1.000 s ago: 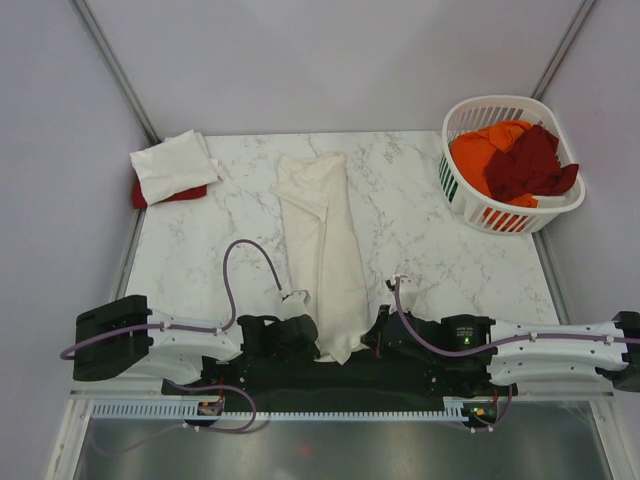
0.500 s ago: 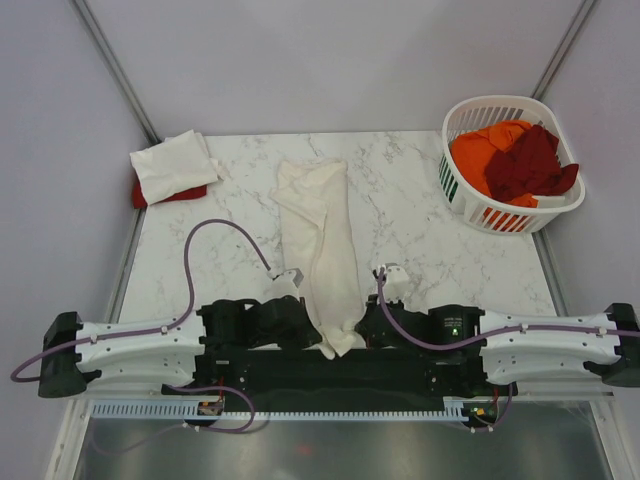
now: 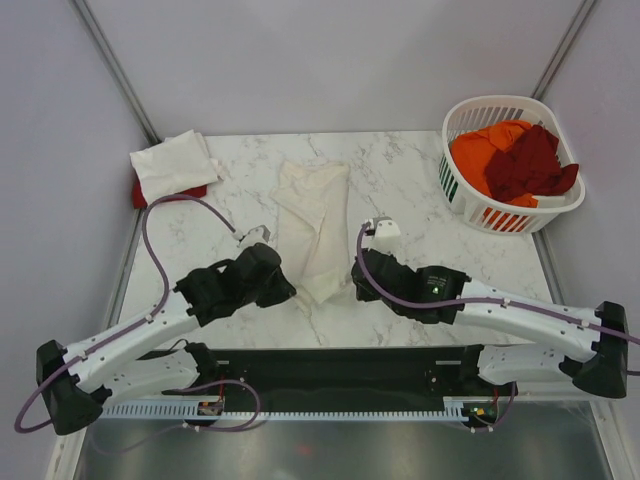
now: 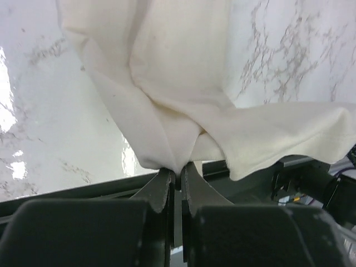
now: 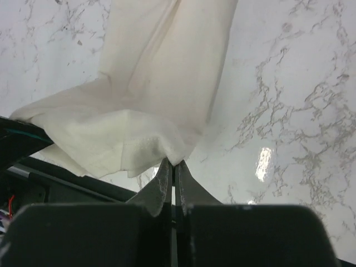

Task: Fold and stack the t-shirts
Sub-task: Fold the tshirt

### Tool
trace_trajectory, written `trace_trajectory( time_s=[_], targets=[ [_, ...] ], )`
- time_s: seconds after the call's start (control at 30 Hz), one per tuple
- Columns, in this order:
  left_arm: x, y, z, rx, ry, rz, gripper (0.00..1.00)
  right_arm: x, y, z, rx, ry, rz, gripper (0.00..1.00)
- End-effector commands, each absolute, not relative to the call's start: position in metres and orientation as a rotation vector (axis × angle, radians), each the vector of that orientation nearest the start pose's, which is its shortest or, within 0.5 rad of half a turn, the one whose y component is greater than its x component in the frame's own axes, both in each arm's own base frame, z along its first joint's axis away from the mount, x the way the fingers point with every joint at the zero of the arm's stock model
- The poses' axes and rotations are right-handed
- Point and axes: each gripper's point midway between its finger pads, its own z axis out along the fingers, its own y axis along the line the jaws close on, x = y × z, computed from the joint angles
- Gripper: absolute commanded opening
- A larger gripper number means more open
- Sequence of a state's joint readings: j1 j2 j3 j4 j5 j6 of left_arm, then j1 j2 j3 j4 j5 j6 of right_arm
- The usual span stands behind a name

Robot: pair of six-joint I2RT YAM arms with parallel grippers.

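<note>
A long cream-white t-shirt, folded into a narrow strip, lies down the middle of the marble table. Its near end is lifted off the table and curled back toward the far end. My left gripper is shut on the near left corner of that t-shirt. My right gripper is shut on the near right corner. The left gripper and right gripper each pinch a bunched fold of fabric at the fingertips. A folded cream-white t-shirt rests on a red t-shirt at the far left.
A white slatted laundry basket stands at the far right corner, holding an orange t-shirt and a dark maroon t-shirt. The black arm-mount rail runs along the table's near edge.
Both arms have swung forward from the near edge, carrying the t-shirt's near end up and toward the far end. The strip on the table looks shorter. Both grips stayed shut.
</note>
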State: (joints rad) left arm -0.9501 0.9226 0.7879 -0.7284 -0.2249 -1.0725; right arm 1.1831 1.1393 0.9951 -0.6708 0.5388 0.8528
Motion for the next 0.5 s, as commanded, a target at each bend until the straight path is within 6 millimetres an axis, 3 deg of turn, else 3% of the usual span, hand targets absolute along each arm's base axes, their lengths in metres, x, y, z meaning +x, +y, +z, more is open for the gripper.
trace_trajectory(
  time_s=[0.0, 0.27, 0.43, 0.47],
  targets=[
    [0.183, -0.208, 0.163, -0.164, 2.459, -0.579, 0.02, 0.196, 0.265, 0.196, -0.203, 2.237, 0.371, 0.00],
    [0.241, -0.210, 0.165, -0.159, 2.451, -0.531, 0.02, 0.246, 0.277, 0.182, -0.233, 2.267, 0.294, 0.00],
    [0.275, -0.207, 0.170, -0.168, 2.444, -0.518, 0.02, 0.288, 0.278, 0.188, -0.199, 2.253, 0.277, 0.00],
    [0.282, -0.205, 0.166, -0.180, 2.454, -0.511, 0.02, 0.293, 0.279, 0.180, -0.218, 2.268, 0.252, 0.00]
  ],
)
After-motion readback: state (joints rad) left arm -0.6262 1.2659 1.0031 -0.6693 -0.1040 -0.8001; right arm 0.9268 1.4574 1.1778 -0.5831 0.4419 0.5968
